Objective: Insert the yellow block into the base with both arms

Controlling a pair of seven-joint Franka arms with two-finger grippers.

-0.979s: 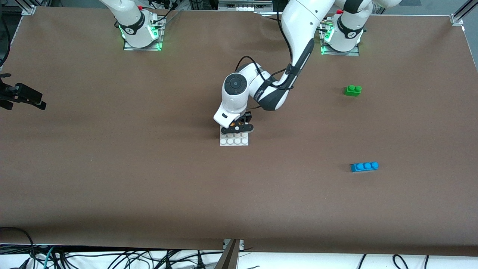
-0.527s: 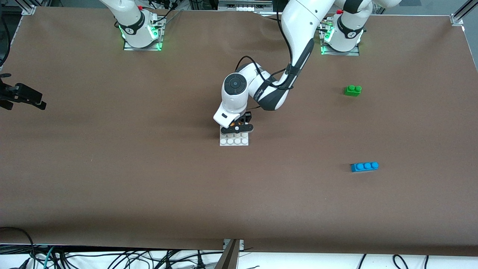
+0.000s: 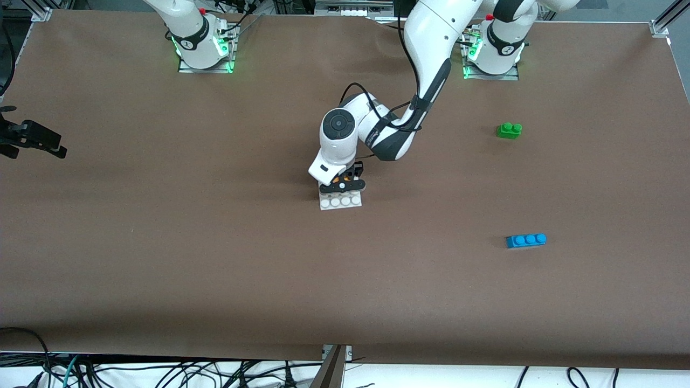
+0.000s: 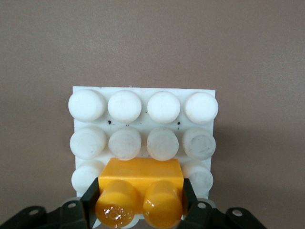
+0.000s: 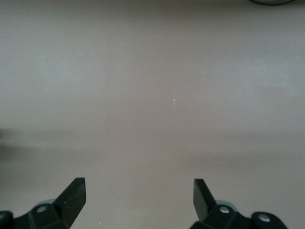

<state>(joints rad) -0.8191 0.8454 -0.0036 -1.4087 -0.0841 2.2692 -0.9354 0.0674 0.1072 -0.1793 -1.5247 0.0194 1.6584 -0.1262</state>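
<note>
The yellow block (image 4: 143,171) sits on the white studded base (image 4: 125,106), on the stud rows at the edge closest to my left wrist camera. My left gripper (image 4: 139,191) stands over it with a black finger (image 4: 91,198) against each short side, shut on the yellow block. In the front view the left gripper (image 3: 343,186) is down on the base (image 3: 340,202) at the middle of the table, and only a sliver of the yellow block (image 3: 337,178) shows. My right gripper (image 5: 138,183) hangs open over bare table and waits; it shows at the right arm's end (image 3: 32,137).
A green two-stud brick (image 3: 509,130) and a blue three-stud brick (image 3: 526,240) lie toward the left arm's end of the table, the blue one nearer the front camera. The brown table top (image 3: 215,258) surrounds the base.
The base has shifted slightly toward the left arm's end and twisted a little under the left gripper. The right arm has not moved.
</note>
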